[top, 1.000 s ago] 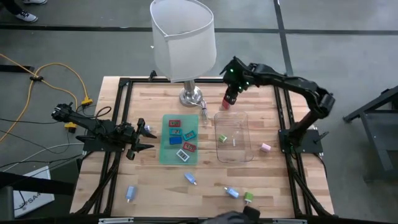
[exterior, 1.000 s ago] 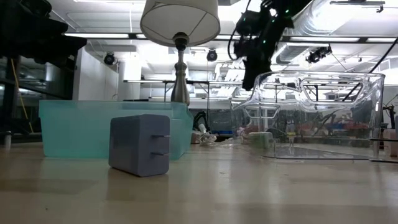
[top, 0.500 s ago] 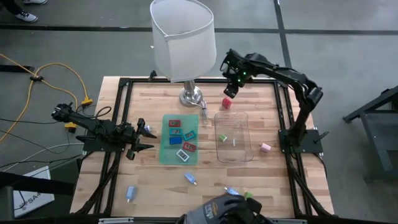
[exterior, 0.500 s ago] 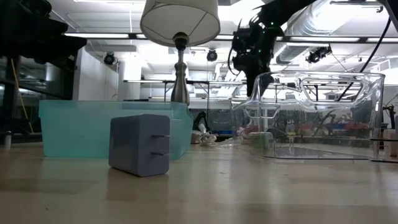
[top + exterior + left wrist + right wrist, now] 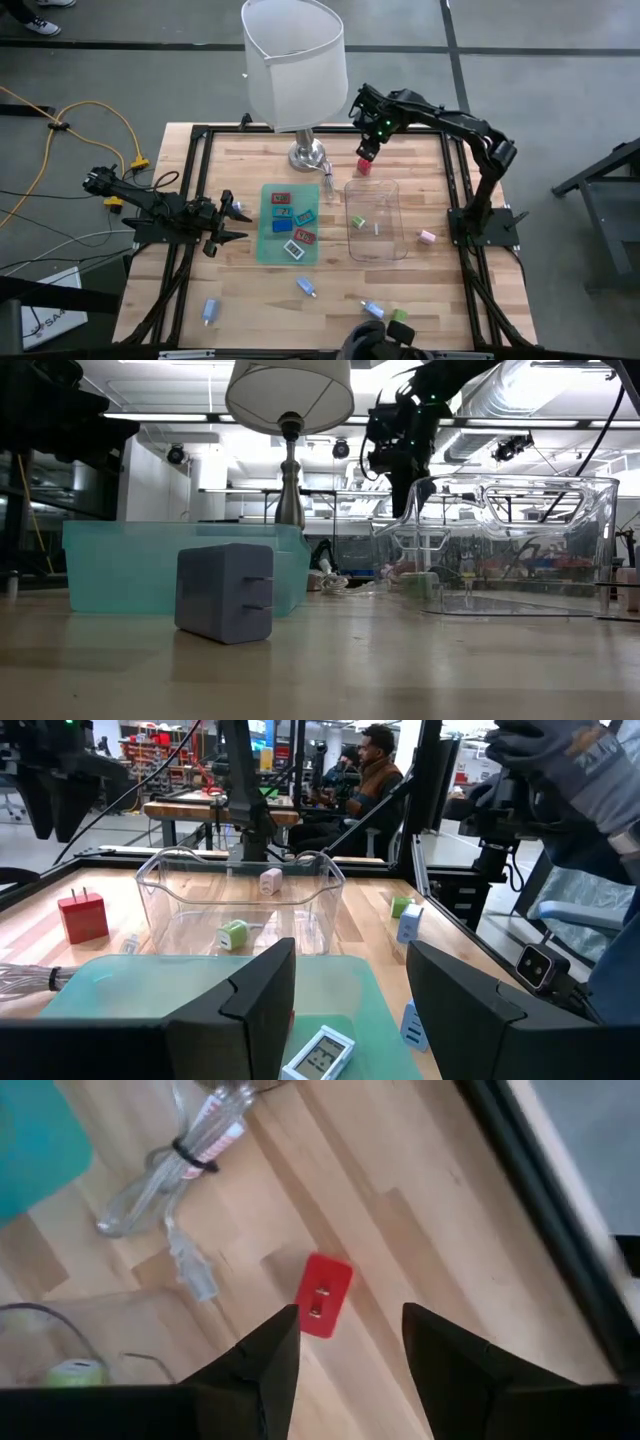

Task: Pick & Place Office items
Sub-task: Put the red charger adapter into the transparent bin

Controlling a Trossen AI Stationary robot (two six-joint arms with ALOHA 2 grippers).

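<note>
My right gripper (image 5: 368, 148) hangs open over the far side of the table, just above a red plug-shaped piece (image 5: 364, 166) that lies flat on the wood; the right wrist view shows that piece (image 5: 323, 1295) beyond the spread fingers. Several flat red, blue and teal pieces lie in the green bin (image 5: 262, 245). A green piece (image 5: 357, 222) sits in the clear tray (image 5: 385, 245). A pink piece (image 5: 427, 237) lies right of the tray. Light blue pieces (image 5: 306, 288) and a green one (image 5: 399, 316) lie near the near edge. My left gripper (image 5: 232, 222) waits open left of the bin.
A lamp with a white shade (image 5: 295, 65) stands on its metal base (image 5: 308, 155) at the far edge, with a bundled clear cord (image 5: 180, 1170) beside the red piece. A person's gloved hand (image 5: 375, 340) shows at the near edge. A grey-blue charger (image 5: 225, 592) stands close in the low view.
My right gripper has come down a little over the red piece, which stays on the table. A gloved hand reached in over the near edge and has drawn back most of the way.
</note>
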